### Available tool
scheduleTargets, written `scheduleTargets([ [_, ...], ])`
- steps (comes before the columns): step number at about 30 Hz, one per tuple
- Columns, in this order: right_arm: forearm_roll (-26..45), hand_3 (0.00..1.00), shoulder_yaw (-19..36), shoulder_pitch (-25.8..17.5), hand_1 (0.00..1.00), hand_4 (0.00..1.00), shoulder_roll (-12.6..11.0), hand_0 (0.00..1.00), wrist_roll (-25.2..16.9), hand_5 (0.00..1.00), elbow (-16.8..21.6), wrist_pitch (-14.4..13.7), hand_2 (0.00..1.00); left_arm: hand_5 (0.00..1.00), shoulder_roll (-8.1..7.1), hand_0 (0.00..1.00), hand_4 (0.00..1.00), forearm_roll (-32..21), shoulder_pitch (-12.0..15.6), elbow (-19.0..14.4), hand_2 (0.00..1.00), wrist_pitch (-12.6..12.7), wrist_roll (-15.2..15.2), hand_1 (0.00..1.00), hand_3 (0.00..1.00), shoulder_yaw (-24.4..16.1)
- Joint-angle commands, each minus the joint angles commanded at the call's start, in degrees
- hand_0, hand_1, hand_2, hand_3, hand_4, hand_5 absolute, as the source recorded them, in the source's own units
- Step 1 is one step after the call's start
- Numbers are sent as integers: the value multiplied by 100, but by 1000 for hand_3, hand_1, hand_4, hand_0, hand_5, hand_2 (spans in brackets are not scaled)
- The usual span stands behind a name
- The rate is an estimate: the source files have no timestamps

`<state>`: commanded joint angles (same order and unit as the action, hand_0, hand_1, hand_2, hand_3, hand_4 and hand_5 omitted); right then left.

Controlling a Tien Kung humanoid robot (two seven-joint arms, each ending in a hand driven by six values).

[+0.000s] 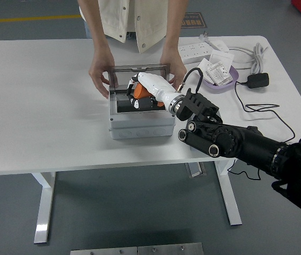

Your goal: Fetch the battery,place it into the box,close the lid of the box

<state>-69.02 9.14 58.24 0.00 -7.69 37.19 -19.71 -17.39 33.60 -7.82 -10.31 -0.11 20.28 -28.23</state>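
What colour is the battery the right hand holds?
Orange. The battery shows only in the head view, inside the open box.

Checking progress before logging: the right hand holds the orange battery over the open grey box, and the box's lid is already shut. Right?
Not quite. The head view shows the lid still open, propped by the person's hands; the right hand does hold the orange battery over the grey box.

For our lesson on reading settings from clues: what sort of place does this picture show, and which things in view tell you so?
Probably a workshop or factory-floor test area: a grey floor with a yellow line, a plain white table holding a power strip, and a grey box that the robot's right hand is loading.
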Motion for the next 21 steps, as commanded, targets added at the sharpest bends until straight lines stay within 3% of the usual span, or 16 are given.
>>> scheduleTargets([
  [1, 6, 670, 0, -2, 537, 303, 0, 588, -1, 166, -2, 2, 606, 2, 2, 573, 523, 8, -6, 0, 504, -2, 1, 587, 555, -6],
  [2, 12, 709, 4, -6, 676, 464, 0, 788, -2, 209, -6, 4, 667, 2, 5, 573, 523, 12, -12, 0, 504, -4, 1, 587, 555, -4],
  [7, 46, 709, 35, -22, 676, 464, 0, 788, -26, 209, -16, 6, 667, 2, 10, 573, 523, 41, -26, 0, 504, -10, 7, 587, 555, -13],
  [8, 40, 726, 41, -24, 699, 595, 0, 836, -30, 307, -16, 6, 692, 2, 11, 573, 523, 43, -26, 0, 504, -11, 7, 587, 555, -13],
  [19, 17, 747, 250, -86, 704, 632, 0, 853, -47, 318, 66, 40, 695, 2, 19, 573, 523, 60, -25, 0, 504, -27, 17, 587, 555, -4],
  [20, 17, 778, 274, -89, 705, 712, 0, 865, -47, 376, 74, 42, 695, 2, 21, 573, 523, 65, -29, 0, 504, -31, 19, 587, 555, -6],
  [21, 17, 778, 297, -93, 705, 712, 0, 865, -47, 376, 83, 50, 695, 2, 22, 573, 523, 74, -32, 0, 504, -36, 20, 587, 555, -7],
])
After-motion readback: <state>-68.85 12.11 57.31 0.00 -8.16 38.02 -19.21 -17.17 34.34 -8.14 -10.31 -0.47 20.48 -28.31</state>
